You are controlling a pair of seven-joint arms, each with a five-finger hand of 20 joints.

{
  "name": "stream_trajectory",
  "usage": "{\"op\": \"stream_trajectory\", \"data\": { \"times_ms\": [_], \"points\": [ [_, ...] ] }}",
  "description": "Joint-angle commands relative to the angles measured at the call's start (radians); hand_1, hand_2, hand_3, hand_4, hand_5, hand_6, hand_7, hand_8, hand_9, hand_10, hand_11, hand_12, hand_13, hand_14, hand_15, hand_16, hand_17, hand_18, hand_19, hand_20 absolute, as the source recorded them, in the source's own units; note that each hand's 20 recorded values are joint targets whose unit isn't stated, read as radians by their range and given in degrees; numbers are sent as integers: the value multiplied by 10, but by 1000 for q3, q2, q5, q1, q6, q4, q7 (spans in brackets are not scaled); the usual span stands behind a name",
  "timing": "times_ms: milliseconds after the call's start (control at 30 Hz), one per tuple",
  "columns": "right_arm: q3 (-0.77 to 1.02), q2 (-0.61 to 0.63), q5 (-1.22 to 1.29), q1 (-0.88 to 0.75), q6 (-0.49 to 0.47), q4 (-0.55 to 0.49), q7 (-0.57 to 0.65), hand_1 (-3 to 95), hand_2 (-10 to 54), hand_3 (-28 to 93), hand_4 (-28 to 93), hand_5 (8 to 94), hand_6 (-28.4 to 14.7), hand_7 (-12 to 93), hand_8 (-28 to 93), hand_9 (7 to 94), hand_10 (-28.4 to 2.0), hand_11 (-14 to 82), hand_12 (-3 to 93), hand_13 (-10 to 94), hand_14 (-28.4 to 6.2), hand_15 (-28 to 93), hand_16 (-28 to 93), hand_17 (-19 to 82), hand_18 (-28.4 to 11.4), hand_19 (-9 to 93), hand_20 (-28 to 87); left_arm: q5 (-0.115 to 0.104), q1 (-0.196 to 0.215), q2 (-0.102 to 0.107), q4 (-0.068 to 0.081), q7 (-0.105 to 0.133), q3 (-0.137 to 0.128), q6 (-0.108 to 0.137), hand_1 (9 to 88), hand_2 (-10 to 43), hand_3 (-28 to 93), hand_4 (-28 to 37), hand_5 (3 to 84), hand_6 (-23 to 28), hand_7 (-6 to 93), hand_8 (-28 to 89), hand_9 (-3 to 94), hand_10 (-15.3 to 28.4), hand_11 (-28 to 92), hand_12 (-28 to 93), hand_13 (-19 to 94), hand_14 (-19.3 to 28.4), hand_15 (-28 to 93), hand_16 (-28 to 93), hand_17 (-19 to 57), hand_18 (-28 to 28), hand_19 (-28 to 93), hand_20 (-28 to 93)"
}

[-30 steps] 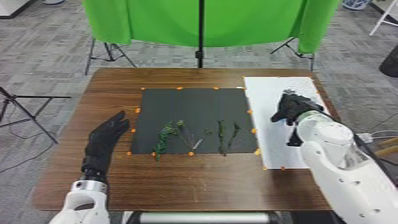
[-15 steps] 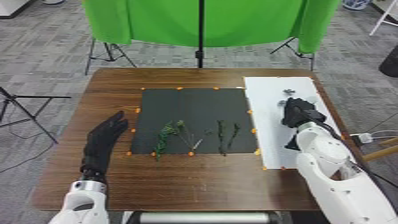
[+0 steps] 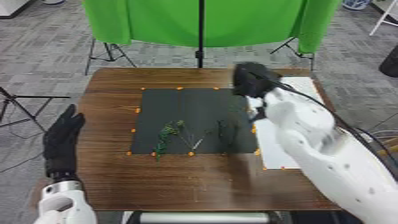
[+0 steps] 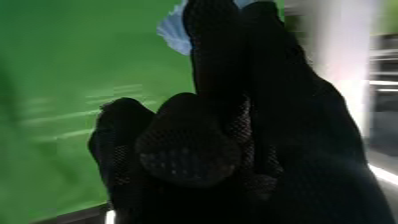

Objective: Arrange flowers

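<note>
With your right robot hand (image 3: pixel 254 80) apparently clamped on a pale bloom (image 4: pixel 176 31), too fast a swing could shake it loose onto the green sprigs (image 3: pixel 166 132) lower centre.

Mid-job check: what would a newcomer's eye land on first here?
First, the bright green cloth hanging beyond the table's far edge. Next, the right hand over the table's far right part, with something pale blue beside it in the wrist view. Then the green sprigs on the dark mat.
</note>
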Motion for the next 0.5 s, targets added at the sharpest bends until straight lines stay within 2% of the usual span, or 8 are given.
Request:
{"op": "stream_trajectory", "data": {
  "times_ms": [33, 133, 267, 500],
  "points": [
    [-193, -405, -93, 120, -55, 161, -127, 719, -95, 396, -46, 824, -25, 166, 121, 937, -89, 146, 329, 937, 4, 616, 310, 688, -94, 932, 539, -63, 0, -15, 31, 19, 44, 12, 173, 78, 699, -280, 432, 48, 61, -59, 420, 134, 143, 100, 333, 139, 93, 10, 78, 93, 23, 189],
    [-227, -474, -151, 104, -73, 222, -167, 714, -95, 406, -53, 822, -24, 170, 116, 937, -88, 143, 332, 937, 5, 618, 308, 689, -95, 932, 545, -60, -2, -18, 36, 15, 54, 4, 158, 101, 699, -282, 430, 49, 61, -58, 420, 134, 143, 99, 333, 137, 93, 9, 77, 93, 23, 190],
    [-228, -548, -243, 81, -94, 305, -206, 706, -95, 413, -59, 815, -19, 174, 111, 937, -86, 135, 331, 937, 6, 623, 309, 690, -94, 932, 549, -57, -1, -17, 36, 18, 63, -3, 154, 101, 706, -282, 428, 51, 61, -58, 420, 135, 143, 99, 333, 137, 93, 9, 76, 92, 24, 190],
    [-206, -597, -366, 49, -131, 378, -229, 665, -95, 436, -76, 798, -2, 175, 93, 937, -85, 143, 328, 937, 4, 627, 312, 691, -96, 932, 563, -45, -21, -6, 40, 15, 74, -22, 162, 93, 708, -283, 430, 51, 64, -57, 422, 135, 147, 101, 332, 138, 94, 10, 74, 93, 26, 190]
  ]
}}
